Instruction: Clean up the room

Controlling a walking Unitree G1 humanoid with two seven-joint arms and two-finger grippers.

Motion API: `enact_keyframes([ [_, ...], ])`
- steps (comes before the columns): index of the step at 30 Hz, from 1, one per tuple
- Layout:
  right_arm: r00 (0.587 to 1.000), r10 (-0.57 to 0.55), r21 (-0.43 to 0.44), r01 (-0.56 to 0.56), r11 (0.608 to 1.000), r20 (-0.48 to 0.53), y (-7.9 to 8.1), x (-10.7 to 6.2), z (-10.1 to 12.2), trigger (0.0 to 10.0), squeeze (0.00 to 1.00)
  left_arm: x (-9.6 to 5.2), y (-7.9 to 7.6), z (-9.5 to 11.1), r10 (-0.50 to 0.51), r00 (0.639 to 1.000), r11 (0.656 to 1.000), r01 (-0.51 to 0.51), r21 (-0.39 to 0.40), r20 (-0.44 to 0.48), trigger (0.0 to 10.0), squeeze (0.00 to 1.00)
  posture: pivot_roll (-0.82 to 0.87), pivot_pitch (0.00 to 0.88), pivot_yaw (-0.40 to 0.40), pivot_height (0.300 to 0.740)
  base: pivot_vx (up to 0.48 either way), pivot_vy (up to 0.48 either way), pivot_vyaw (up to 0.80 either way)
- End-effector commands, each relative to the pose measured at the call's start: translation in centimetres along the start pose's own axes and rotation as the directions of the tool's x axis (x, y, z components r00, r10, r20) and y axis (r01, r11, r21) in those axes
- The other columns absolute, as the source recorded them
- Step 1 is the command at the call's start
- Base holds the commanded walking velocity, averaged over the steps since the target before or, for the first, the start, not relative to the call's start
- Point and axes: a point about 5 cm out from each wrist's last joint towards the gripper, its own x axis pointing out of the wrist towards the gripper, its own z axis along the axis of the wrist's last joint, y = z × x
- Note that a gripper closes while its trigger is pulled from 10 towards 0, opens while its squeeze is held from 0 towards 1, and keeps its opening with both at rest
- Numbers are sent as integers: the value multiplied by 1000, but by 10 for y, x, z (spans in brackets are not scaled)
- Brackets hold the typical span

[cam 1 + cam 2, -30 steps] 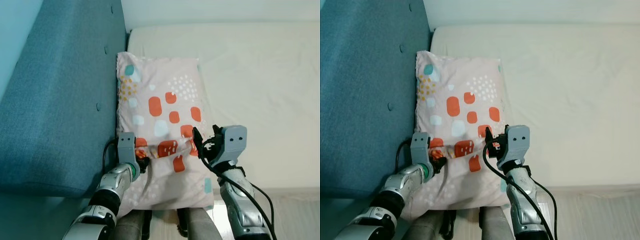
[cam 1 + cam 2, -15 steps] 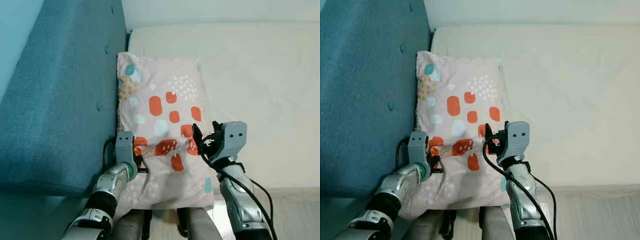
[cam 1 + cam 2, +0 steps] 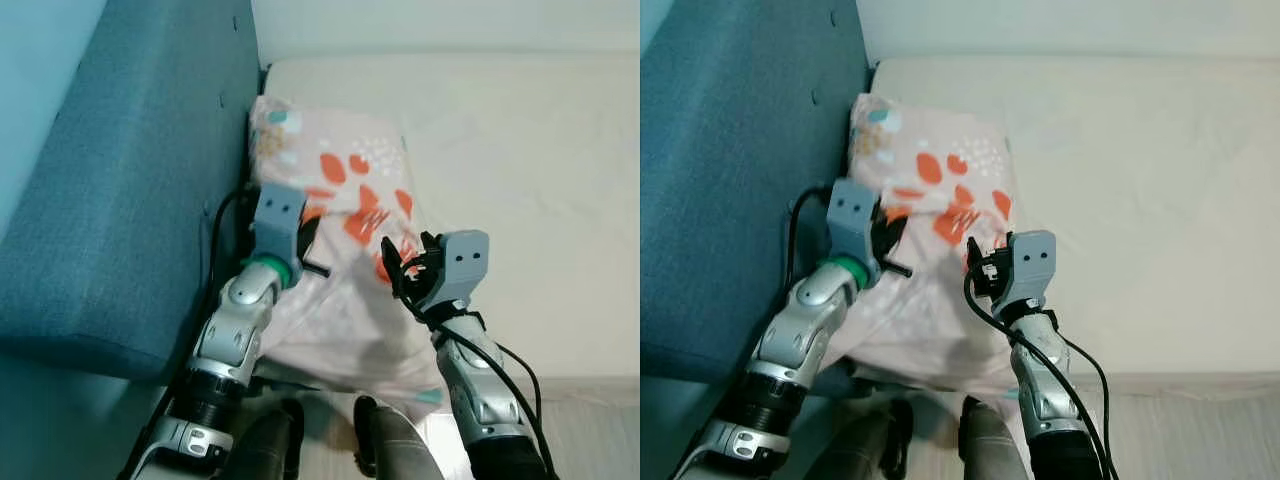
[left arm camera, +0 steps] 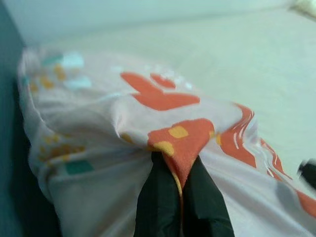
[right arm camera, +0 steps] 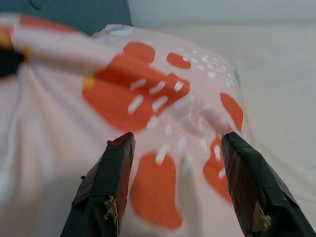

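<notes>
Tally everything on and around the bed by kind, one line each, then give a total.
Patterned pillow: 1
Cream mattress: 1
Blue headboard: 1
Robot hands: 2, the left hand pinching the pillow fabric, the right hand open at the pillow
Total: 5

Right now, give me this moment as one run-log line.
left gripper: shut on pink patterned fabric pillow | right gripper: open beside pillow | pillow: on cream mattress
</notes>
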Motion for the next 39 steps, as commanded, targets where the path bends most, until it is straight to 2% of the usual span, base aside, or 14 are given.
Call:
enact_keyframes([
  [1, 1000, -17, -1, 17, 1000, -12, -4, -3, -5, 10000, 0, 4, -7, 23, -15, 995, 998, 9, 66, 99, 10000, 0, -117, 126, 73, 740, 0, 0, 0],
  [7, 999, -21, -31, 20, 999, -35, -6, -5, -11, 10000, 0, 18, -25, 58, -36, 972, 984, -6, 179, 231, 10000, 0, -122, 123, 76, 740, 0, 0, 0],
  [9, 991, 37, -45, -43, 998, -130, 2, -6, -25, 10000, 0, 26, -32, 66, -45, 966, 983, -2, 184, 253, 10000, 0, -131, 123, 79, 740, 0, 0, 0],
  [13, 969, 129, 47, -122, 991, -208, 16, -12, -39, 10000, 0, 32, -39, 74, -58, 963, 982, 8, 186, 265, 10000, 0, -129, 128, 81, 740, 0, 0, 0],
  [17, 963, 144, 69, -131, 989, -230, 18, -23, -41, 10000, 0, 34, -42, 71, -63, 966, 980, 12, 199, 251, 10000, 0, -126, 140, 73, 740, 0, 0, 0],
  [20, 964, 87, 42, -79, 996, -253, 11, -41, -40, 10000, 0, 34, -44, 64, -73, 970, 977, 23, 212, 231, 10000, 0, -126, 147, 70, 740, 0, 0, 0],
  [21, 958, 45, -3, -47, 999, -282, 4, -72, -41, 10000, 0, 33, -47, 58, -77, 975, 976, 31, 214, 209, 10000, 0, -149, 172, 77, 740, 0, 0, 0],
  [22, 954, 41, -9, -45, 999, -297, 3, -85, -41, 10000, 0, 32, -48, 56, -77, 976, 976, 33, 215, 202, 10000, 0, -153, 174, 78, 740, 0, 0, 0],
  [27, 941, 52, 2, -55, 998, -334, 5, -105, -44, 10000, 0, 32, -49, 53, -79, 978, 976, 36, 214, 195, 10000, 0, -167, 184, 82, 740, 0, 0, 0],
  [30, 894, 80, 42, -69, 997, -441, 7, -126, -66, 10000, 0, 34, -50, 52, -77, 978, 977, 35, 209, 194, 10000, 0, -159, 192, 87, 740, 0, 0, 0],
  [32, 887, 71, 32, -63, 997, -457, 4, -123, -73, 10000, 0, 34, -50, 52, -75, 978, 977, 33, 211, 196, 10000, 0, -150, 191, 89, 740, 0, 0, 0],
  [33, 878, 35, -3, -42, 999, -478, -5, -109, -85, 10000, 0, 34, -47, 53, -69, 978, 976, 26, 215, 197, 10000, 0, -136, 192, 91, 740, 0, 0, 0],
  [37, 869, 22, -16, -34, 999, -495, -8, -106, -88, 10000, 0, 34, -46, 53, -66, 978, 976, 22, 218, 197, 10000, 0, -131, 192, 90, 740, 0, 0, 0],
  [39, 831, -18, -74, -29, 997, -556, -16, -104, -96, 10000, 0, 33, -43, 52, -58, 979, 974, 13, 227, 194, 10000, 0, -116, 191, 86, 740, 0, 0, 0],
])
